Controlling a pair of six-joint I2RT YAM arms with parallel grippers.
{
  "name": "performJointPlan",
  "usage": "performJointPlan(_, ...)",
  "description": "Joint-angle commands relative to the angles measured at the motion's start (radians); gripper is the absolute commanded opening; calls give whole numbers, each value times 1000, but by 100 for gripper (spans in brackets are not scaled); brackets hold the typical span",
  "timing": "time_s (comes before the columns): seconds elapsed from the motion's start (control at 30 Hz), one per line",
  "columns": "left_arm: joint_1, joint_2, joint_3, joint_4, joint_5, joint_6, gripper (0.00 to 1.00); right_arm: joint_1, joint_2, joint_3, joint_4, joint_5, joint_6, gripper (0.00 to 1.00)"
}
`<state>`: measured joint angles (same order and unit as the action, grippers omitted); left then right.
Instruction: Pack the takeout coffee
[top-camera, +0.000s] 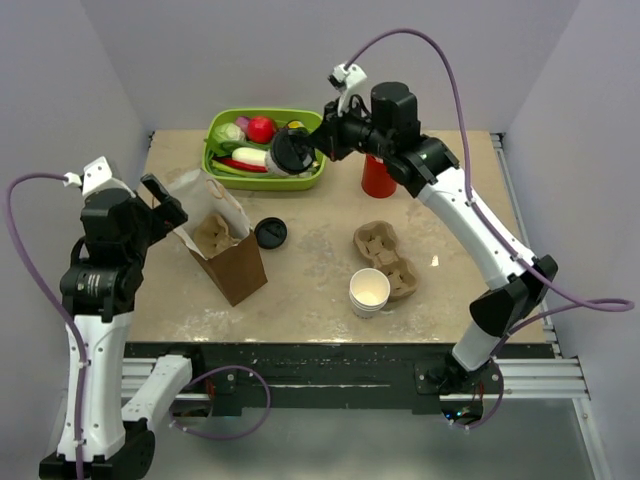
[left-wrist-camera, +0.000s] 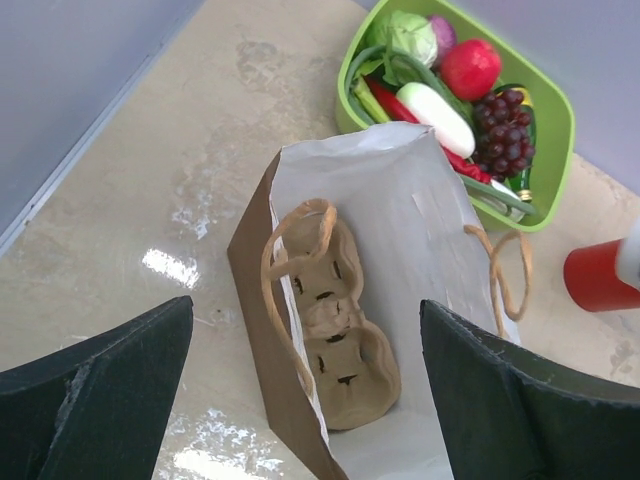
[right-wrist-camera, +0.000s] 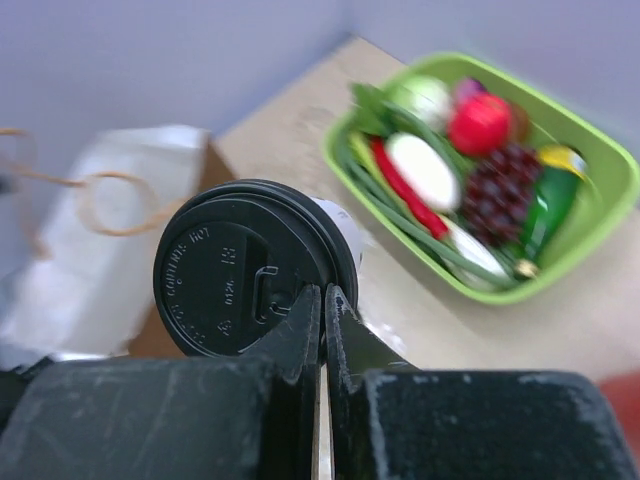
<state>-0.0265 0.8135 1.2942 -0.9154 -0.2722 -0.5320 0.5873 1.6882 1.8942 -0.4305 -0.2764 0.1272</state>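
Note:
The takeout coffee, a white paper cup with a black lid, hangs tilted in the air near the green tray's front right corner. My right gripper is shut on the lid's rim. An open brown paper bag stands at the left of the table with a cardboard cup carrier inside it. My left gripper hovers open just left of and above the bag's mouth, holding nothing.
A green tray of vegetables and fruit sits at the back. A red cup stands to its right. A loose black lid, a second carrier and a stack of lidless white cups lie mid-table.

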Motion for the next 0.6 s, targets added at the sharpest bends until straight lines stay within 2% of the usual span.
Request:
performJointPlan(0.0, 4, 61, -21, 12, -32, -78, 98, 69, -31, 131, -22, -167, -23, 0)
performJointPlan(0.27, 4, 59, -88, 33, -82, -115, 87, 255, 2, 224, -103, -214, -64, 0)
performJointPlan(0.57, 4, 46, -156, 79, -30, -108, 75, 350, 154, 311, -155, -133, -58, 0)
